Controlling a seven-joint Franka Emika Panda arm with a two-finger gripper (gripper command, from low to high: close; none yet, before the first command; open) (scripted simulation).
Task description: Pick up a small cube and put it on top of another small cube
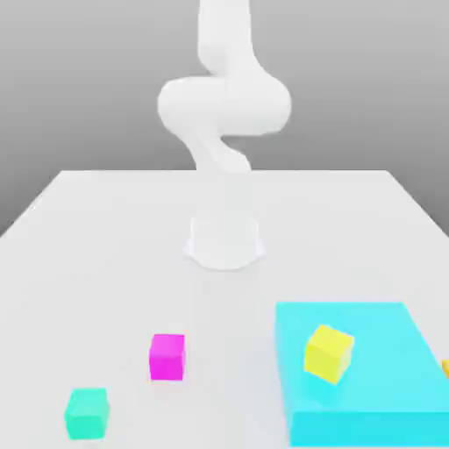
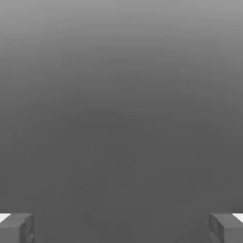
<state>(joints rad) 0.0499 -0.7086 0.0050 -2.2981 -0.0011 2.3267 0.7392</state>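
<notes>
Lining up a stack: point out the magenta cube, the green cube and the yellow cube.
magenta cube [image 1: 167,357], exterior view, front face.
green cube [image 1: 87,414], exterior view, front face.
yellow cube [image 1: 328,353], exterior view, on the cyan block [image 1: 351,425], facing side.

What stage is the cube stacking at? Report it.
Done: nothing; the orange cube, magenta cube, green cube and yellow cube sit apart, none on another. In hand: nothing, the pincer is open, empty. Left: grasp, lift, stack.
</notes>
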